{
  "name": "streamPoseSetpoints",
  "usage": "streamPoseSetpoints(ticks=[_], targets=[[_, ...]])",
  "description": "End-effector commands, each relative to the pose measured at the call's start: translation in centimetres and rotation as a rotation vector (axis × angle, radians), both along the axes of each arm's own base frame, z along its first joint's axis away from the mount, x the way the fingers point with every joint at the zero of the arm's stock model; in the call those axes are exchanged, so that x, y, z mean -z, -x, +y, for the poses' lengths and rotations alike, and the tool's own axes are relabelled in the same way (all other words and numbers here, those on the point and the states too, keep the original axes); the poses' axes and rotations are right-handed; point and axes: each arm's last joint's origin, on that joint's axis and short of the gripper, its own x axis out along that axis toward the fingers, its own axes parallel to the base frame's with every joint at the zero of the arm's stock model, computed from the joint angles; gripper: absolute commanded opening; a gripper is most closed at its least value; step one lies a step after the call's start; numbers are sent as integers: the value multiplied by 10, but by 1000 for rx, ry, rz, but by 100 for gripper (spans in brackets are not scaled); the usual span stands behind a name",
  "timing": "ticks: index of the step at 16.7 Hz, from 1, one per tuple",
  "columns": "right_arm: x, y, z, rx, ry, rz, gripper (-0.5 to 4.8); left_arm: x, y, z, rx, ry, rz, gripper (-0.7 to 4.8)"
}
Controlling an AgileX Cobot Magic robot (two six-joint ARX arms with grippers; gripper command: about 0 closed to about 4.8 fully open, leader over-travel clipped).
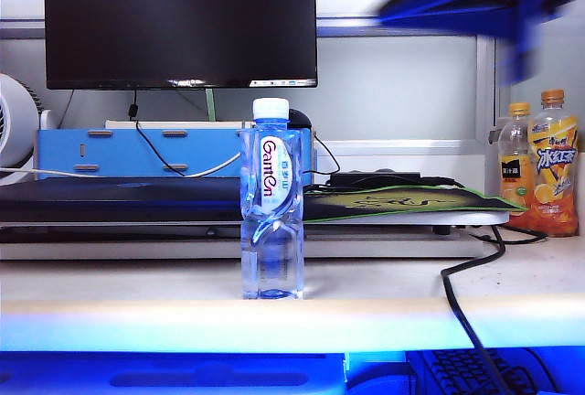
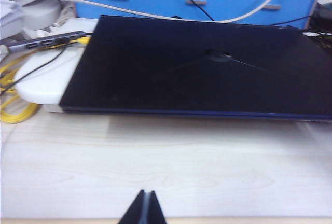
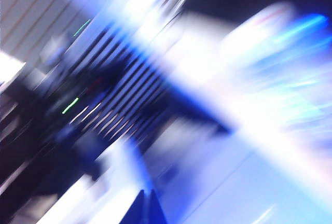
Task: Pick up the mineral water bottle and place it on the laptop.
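A pale wooden counter (image 1: 411,299) runs across the exterior view, with a big black monitor (image 1: 180,20) at the back and two orange drink bottles (image 1: 541,171) at the right edge. The mineral water bottle (image 1: 271,203) stands upright at centre frame, its long axis vertical, near the counter's front edge. Behind it the laptop (image 2: 197,66) lies closed and flat, raised on a stand and spreading leftward.

The right gripper (image 3: 144,208) shows only as a dark tip with jaws pressed together, holding nothing. Its arm is a blue smear in the upper right of the exterior view, so the bottle lies down and to the left of it. That arm looks the likelier one to make the pick. The left gripper (image 2: 143,209) is likewise closed and empty, low over bare counter facing the laptop's front edge.

The right wrist view is too motion-blurred to make out the bottle, and the left wrist view does not show it
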Motion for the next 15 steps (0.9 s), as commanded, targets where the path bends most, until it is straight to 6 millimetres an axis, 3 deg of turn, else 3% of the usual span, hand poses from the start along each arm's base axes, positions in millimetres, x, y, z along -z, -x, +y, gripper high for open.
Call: streamPoseSetpoints(ticks=[1,6,8,9,10,11,12,15], targets=[[-9,-5,27,-73,-107,-84,0,-2,0,0,3,0,-12,-2],[-17,-10,29,46,-129,-227,7,-1,0,0,3,0,-12,-2],[-9,-10,28,67,-50,-247,73,-1,0,0,3,0,-12,-2],[-3,-9,28,64,12,-265,79,-1,0,0,3,0,-12,-2],[2,-8,27,69,72,-272,205,-1,0,0,3,0,-12,-2],[8,-8,26,103,136,-258,445,-1,0,0,3,0,-12,-2],[12,-8,24,144,192,-243,479,-1,0,0,3,0,-12,-2],[14,-8,24,141,229,-278,479,-1,0,0,3,0,-12,-2]])
